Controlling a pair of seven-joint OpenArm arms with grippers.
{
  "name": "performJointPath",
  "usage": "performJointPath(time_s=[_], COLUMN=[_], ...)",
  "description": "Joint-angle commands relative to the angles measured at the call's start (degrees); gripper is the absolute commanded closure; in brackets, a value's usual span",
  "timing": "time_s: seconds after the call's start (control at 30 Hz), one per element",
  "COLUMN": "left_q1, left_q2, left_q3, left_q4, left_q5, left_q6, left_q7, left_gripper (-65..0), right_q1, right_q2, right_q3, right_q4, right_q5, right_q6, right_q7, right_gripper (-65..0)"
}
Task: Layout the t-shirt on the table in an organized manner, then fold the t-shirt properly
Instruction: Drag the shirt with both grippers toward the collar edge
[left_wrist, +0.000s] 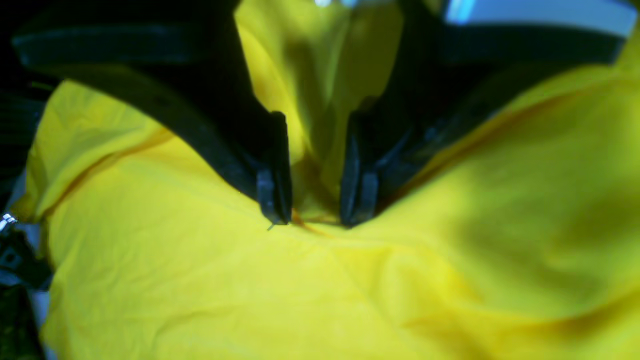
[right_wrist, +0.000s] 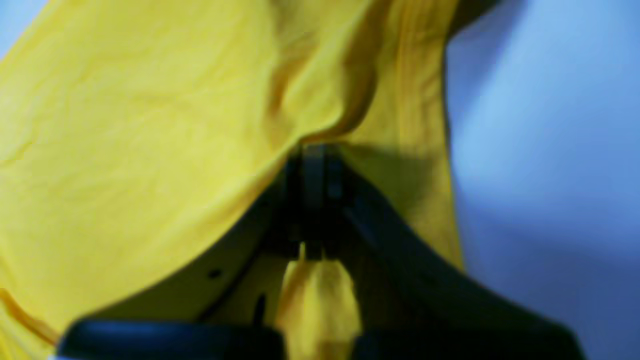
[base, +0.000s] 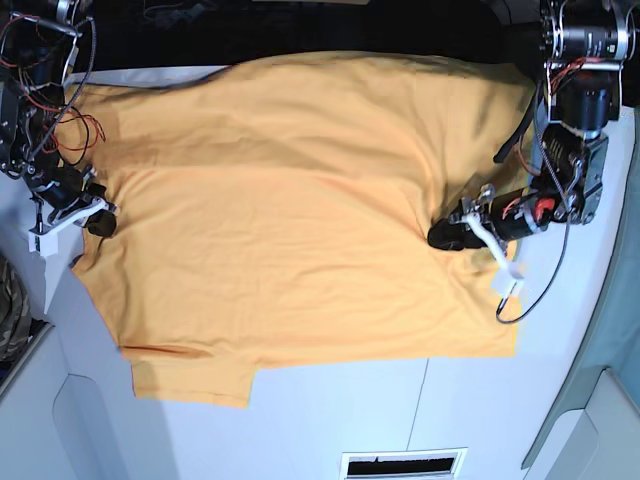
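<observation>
The orange-yellow t-shirt (base: 290, 230) lies spread wide on the white table (base: 340, 420), plain side up, with a sleeve at the front left. My right gripper (base: 100, 222) is at the shirt's left edge. In the right wrist view the right gripper (right_wrist: 314, 155) is shut on a fold of the t-shirt (right_wrist: 125, 150). My left gripper (base: 440, 236) rests on the shirt's right part. Its fingers (left_wrist: 275, 200) stand apart and press into the t-shirt (left_wrist: 200, 280), with a ridge of cloth rising between them at the left gripper (left_wrist: 316, 212).
Both arms carry loose wires at the table's far corners. A dark strip runs behind the table's back edge. A slotted vent (base: 400, 465) sits at the front edge. Bare table (right_wrist: 550, 150) shows beside the shirt's edge.
</observation>
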Motion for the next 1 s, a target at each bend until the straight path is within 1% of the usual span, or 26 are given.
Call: performJointPath(time_s=[0.0,0.07,0.13,0.27,0.33,0.4,0.43,0.5,0.6,0.7,0.77,0.83,0.9,0.97], left_q1=[-1.31,-4.46,-7.04,-10.91,-12.20,-12.39,-12.02,-10.36,-6.19,-1.11,2.60,6.64,11.47,16.55], left_q2=[0.33,0.70,0.68,0.66,0.42,-0.52,-1.36,-3.69,-8.33,-12.48,-14.51,-16.17,-17.62,-18.27], left_q3=[1.62,4.28,5.99,6.49,6.47,6.47,6.47,6.47,6.47,6.47,6.47,6.43,5.81,3.52], left_q4=[-1.40,-3.43,-4.26,-4.17,-3.61,-1.66,-0.37,2.91,8.41,14.62,19.30,24.28,29.27,33.22], left_q5=[3.96,5.68,5.79,5.09,2.49,-3.41,-6.58,-11.93,-18.03,-22.16,-23.74,-23.85,-23.82,-23.82], left_q6=[2.64,3.67,4.04,3.91,1.99,-1.05,-1.72,-1.72,-1.72,-1.72,-1.72,-1.72,-1.72,-1.72], left_q7=[1.84,0.63,0.42,2.97,6.58,10.69,12.74,15.15,16.39,17.59,18.56,18.60,18.53,18.47], left_gripper=[-22.3,-22.4,-22.4,-22.4,-22.4,-22.4,-22.4,-22.4,-22.4,-22.4,-22.4,-22.4,-22.5,-22.6], right_q1=[1.53,4.13,6.40,8.98,9.05,8.20,7.34,4.63,-1.09,-7.21,-11.32,-14.91,-18.21,-21.18], right_q2=[1.40,1.68,1.68,2.05,2.97,4.20,4.79,5.84,6.71,7.80,8.87,9.49,9.55,9.46], right_q3=[0.11,0.09,0.09,0.11,0.11,0.17,0.17,0.57,2.62,5.55,7.74,10.43,13.51,16.33], right_q4=[-0.81,-2.34,-2.95,-2.84,-2.21,-0.28,1.36,6.03,14.73,21.38,23.63,24.94,25.77,25.86], right_q5=[-2.12,-2.99,-3.74,-3.10,-1.46,0.39,1.68,4.55,7.76,10.56,13.60,16.28,18.08,20.04], right_q6=[-1.40,-1.66,-1.81,-1.77,-1.73,-1.73,-1.75,-1.73,-1.75,-1.62,-1.62,-1.60,-1.55,-1.22], right_q7=[-0.72,-0.76,-0.96,-1.42,-1.42,-2.67,-3.98,-7.72,-13.25,-16.59,-16.65,-16.70,-17.97,-19.74], right_gripper=[0.0,0.0,0.0,0.0,0.0,0.0,0.0,0.0,0.0,0.0,0.0,0.0,0.0,0.0])
